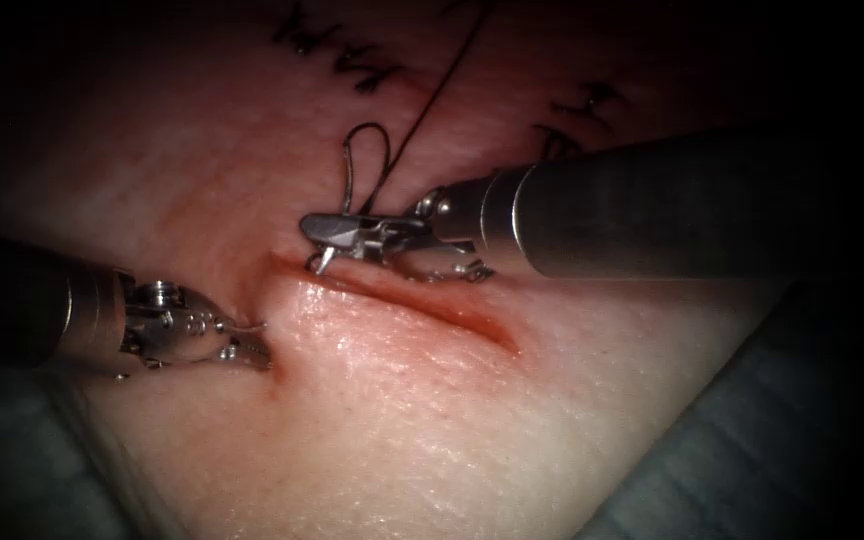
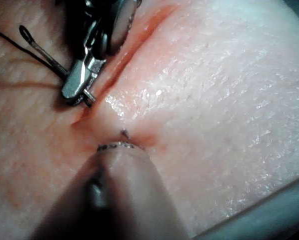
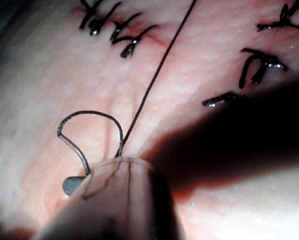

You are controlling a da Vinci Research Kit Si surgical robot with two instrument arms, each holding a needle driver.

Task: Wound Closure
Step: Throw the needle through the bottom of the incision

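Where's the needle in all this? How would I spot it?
Find the red cut across the pale tissue. At its left end the right tool grips the needle, its point coming out of the tissue by the left tool. Unlike the black thread, it is a stiff, shiny metal curve.

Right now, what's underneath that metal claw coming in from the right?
The right tool holds the needle, whose tip comes out of the tissue by the left tool. Thread loops behind.

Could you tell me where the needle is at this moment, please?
In the endoscope view the needle is held in the right hand, just above the cut's left end; its tip comes out of the tissue beside the left tool's jaws.
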